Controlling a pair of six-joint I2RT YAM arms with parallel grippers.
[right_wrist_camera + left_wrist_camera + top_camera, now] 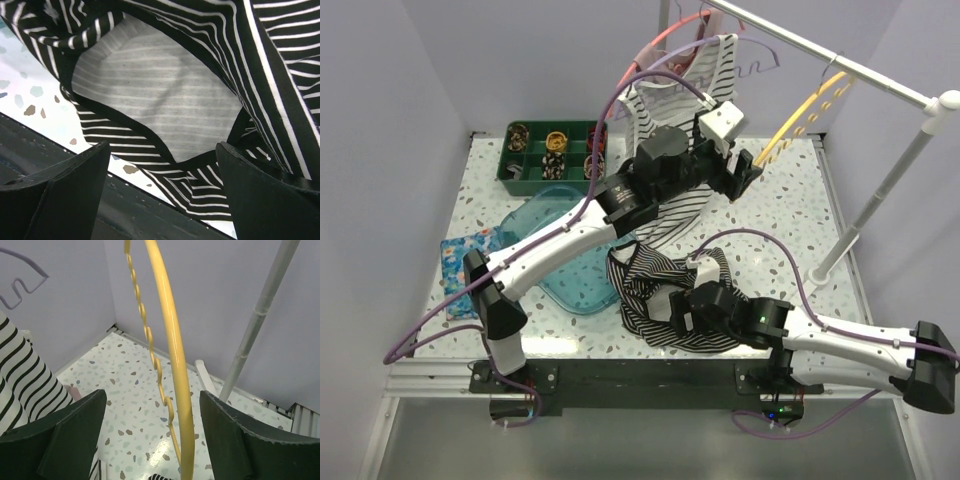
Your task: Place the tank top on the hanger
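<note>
A green organizer tray (pixel 525 186) is sitting at the back left of the speckled table (pixel 790 230), its small compartments holding round dark and golden pieces (pixel 557 140) too small to identify. In front of it a shallow teal tray (pixel 535 218) is lying flat, with the left arm crossing over its far corner; what it is holding cannot be made out. A blue patterned cloth (pixel 460 262) is resting at the table's left edge. The tank top (pixel 650 290) is lying crumpled on the table near the front edge, just beside the teal tray, and the right gripper (pixel 665 312) is hovering over it; in the right wrist view its fingers are standing wide apart, released, gripping nothing, above an opening in the garment (pixel 165 100) where the pale inner side is showing. The hanger (pixel 800 120) is hanging from the white rail (pixel 820 50) at the back right, curving down toward the table. The left gripper (pixel 748 172) is reaching up to its lower end, and the left wrist view is showing the yellow arm (pixel 175 355) passing between the spread, released fingers without either one pressing on it. A white striped tank top (pixel 705 70) is hanging on a lilac hanger just left of the left gripper, crowding that side, with a pink hanger beside it. The rack's upright pole (pixel 880 190) is standing to the right of the hanger
</note>
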